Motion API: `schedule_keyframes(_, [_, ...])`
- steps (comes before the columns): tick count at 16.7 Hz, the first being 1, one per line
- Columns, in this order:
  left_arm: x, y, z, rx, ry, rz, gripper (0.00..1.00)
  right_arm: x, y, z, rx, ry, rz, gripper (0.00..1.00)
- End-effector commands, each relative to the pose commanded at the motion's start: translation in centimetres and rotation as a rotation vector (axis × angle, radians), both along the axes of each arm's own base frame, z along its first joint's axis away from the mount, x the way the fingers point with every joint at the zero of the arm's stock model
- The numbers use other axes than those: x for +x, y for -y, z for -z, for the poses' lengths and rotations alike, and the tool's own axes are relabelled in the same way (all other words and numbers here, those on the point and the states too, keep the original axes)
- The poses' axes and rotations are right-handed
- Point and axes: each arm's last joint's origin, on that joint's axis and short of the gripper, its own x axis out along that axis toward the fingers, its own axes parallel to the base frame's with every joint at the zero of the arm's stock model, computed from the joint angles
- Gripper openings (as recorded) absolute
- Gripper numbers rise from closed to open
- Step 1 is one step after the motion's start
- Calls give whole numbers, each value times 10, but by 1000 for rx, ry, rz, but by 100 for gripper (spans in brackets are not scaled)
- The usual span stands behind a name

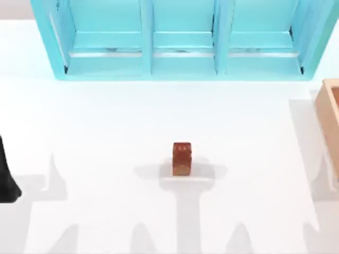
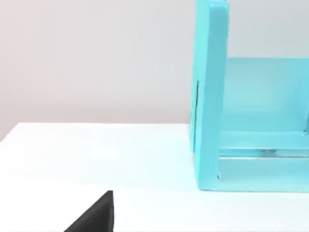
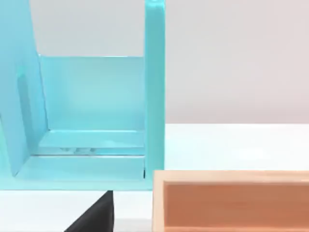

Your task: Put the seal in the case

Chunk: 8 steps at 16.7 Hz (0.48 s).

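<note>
seal [image 1: 181, 158] upright at table centre, untouched | case [image 1: 331, 119] at 3 o'clock (tan, open-topped) | left arm [image 1: 6, 174] parked at 9 o'clock | jaws — cannot tell | approach from above, grip the narrow sides squarely

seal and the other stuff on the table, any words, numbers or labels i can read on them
None can be read.
The seal: faint marks on its top and a tan patterned end, too small to read.
The blue shelf: plain, with small dark smudges on its floor that are no readable text.
The wooden case: plain, no markings.
</note>
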Motion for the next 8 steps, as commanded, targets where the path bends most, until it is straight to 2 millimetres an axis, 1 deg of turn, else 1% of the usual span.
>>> schedule_keyframes(2, [0, 0, 0, 0, 0, 0, 100, 0, 0, 0, 0, 0, 0, 100])
schedule_keyframes(4, [0, 0, 0, 0, 0, 0, 100, 0, -1, -6, 5, -13, -7, 100])
schedule_keyframes(6, [0, 0, 0, 0, 0, 0, 100, 1, -3, -21, 18, -43, -23, 100])
schedule_keyframes(8, [0, 0, 0, 0, 0, 0, 100, 4, -6, -46, 37, -95, -47, 100])
